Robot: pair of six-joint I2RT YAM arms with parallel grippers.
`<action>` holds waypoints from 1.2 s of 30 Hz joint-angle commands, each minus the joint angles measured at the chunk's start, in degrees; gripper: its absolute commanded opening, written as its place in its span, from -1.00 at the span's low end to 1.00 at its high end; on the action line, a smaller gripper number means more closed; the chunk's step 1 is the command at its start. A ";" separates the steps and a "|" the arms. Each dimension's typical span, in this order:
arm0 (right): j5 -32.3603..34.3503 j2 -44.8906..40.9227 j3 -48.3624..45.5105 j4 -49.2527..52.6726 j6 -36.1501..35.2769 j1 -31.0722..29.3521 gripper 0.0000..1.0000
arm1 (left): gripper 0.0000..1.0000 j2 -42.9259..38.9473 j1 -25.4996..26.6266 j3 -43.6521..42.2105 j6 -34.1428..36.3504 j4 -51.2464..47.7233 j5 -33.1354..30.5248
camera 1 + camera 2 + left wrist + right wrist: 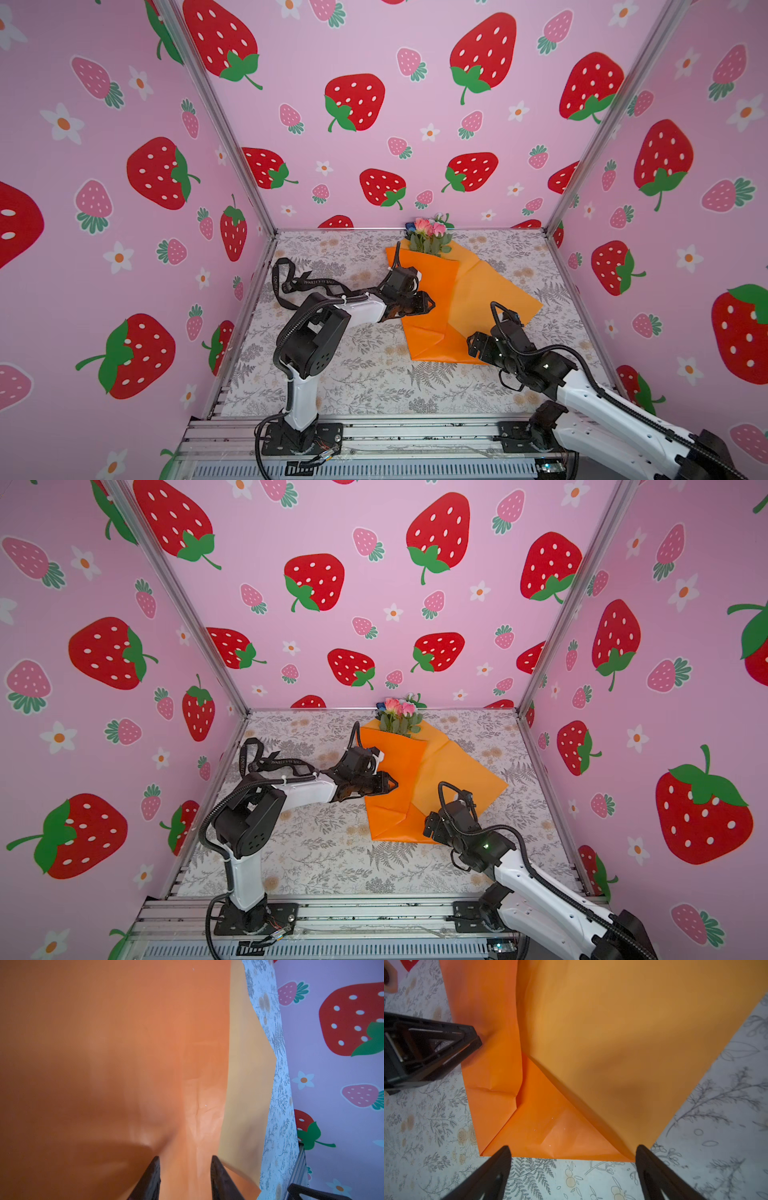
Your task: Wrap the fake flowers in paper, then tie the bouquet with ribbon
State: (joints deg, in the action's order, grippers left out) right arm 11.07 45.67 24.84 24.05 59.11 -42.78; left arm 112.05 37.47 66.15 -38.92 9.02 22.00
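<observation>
The bouquet of fake flowers [430,237] [399,717] lies at the back of the table, its pink blooms and green leaves poking out of a sheet of orange paper [490,291] [457,771] [104,1053] [623,1032]. The paper's left flap is folded over the stems, which are hidden. My left gripper [431,303] [394,785] [185,1158] [476,1039] is on that flap with its jaws a little apart, holding nothing. At the paper's near bottom edge my right gripper [473,345] [430,827] [573,1146] stands wide open and empty.
A long black ribbon [299,282] [270,763] with pale lettering lies crumpled at the left, behind the left arm. The table cover [374,382] has a grey floral print. Strawberry-print walls [374,124] enclose three sides, and an aluminium rail [415,432] runs along the front.
</observation>
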 commanded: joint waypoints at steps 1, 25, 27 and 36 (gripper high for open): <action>-0.47 -3.45 -2.44 4.61 5.29 0.85 0.97 | -0.19 1.28 2.22 0.23 -2.07 3.80 1.55; -10.85 -14.03 -19.12 -8.43 20.01 1.21 0.99 | -0.25 4.72 4.07 -2.09 -6.26 6.29 2.69; -9.57 -14.02 -20.00 -9.71 21.05 1.22 0.99 | -0.25 4.50 4.01 -2.34 -6.27 6.32 2.46; -5.04 -13.21 -22.76 -17.52 19.44 1.49 0.99 | -0.26 4.93 4.02 -2.34 -6.35 6.56 2.52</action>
State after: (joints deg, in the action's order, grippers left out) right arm 3.49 31.16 4.78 4.75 77.95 -41.80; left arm 115.98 41.21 64.27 -44.88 14.74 24.18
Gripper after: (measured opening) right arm 0.995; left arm 0.373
